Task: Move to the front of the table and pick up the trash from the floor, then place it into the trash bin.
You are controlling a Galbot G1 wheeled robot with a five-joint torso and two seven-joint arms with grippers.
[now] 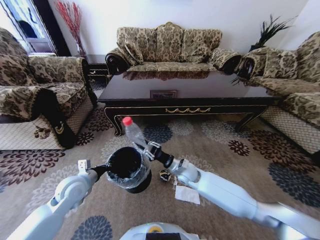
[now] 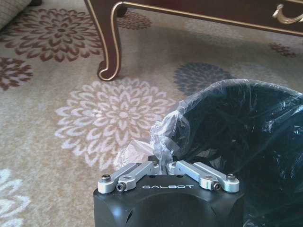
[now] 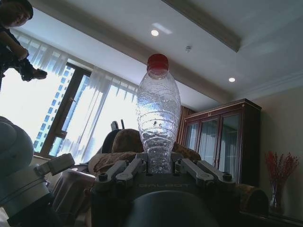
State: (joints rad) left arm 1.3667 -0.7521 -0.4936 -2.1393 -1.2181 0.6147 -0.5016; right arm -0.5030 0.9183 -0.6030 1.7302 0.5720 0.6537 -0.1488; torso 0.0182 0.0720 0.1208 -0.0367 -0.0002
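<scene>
My right gripper is closed on the base of a clear bottle with a red cap, held slanting well above the bin's rim, toward 1 o'clock of its mouth. My left gripper is pinched shut on the liner at the bin's 9 o'clock edge, gripping bag and rim. The bin stands upright, mouth up. On the floor, a dark wrapper ball lies just beside the bin at 3 o'clock; a white paper square lies near it, toward 5 o'clock. The table stands at 12 o'clock, well apart from the bin.
</scene>
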